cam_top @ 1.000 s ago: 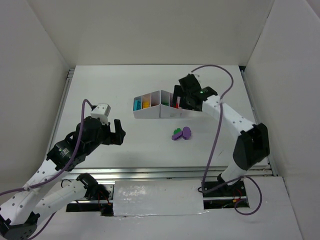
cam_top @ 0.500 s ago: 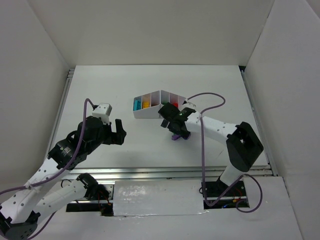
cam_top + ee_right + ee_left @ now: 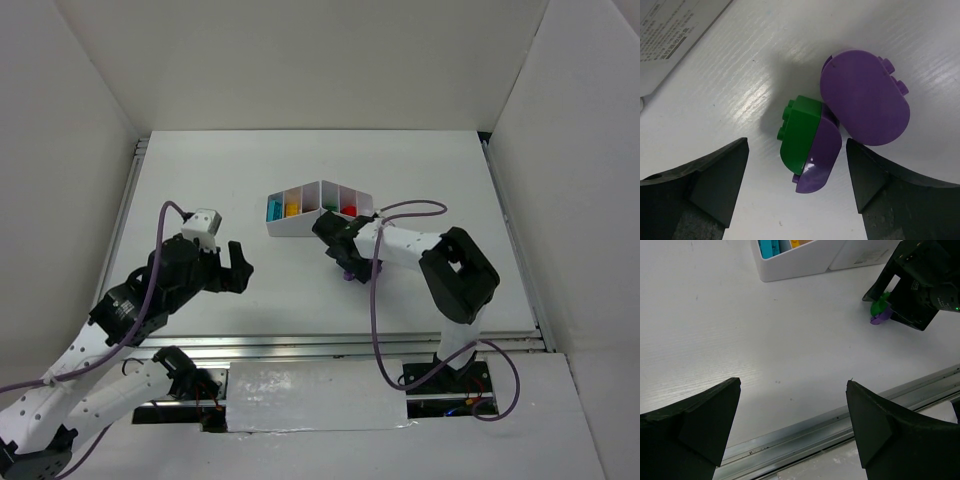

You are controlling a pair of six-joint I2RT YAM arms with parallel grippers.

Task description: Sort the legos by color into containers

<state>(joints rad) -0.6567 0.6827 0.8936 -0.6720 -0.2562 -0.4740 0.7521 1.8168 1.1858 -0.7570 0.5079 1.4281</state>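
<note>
Nearest, the left gripper (image 3: 793, 381) hangs over the bare table (image 3: 190, 190) on the left, jaws wide, holding nothing. Further in, the right gripper (image 3: 796, 141) is low over three legos, jaws spread wide to either side and touching none. A green lego (image 3: 799, 132) is joined to a purple lego (image 3: 816, 159), with a second purple lego (image 3: 865, 97) against them. Just beyond, the tray (image 3: 300, 226) holds more legos (image 3: 292, 209), blue, yellow, green and red, each colour in its own compartment

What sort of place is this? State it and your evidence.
Probably a robotics lab test cell: white walls box in a white table, two arms bolted at its near edge, with a divided tray and toy bricks as props.
</note>
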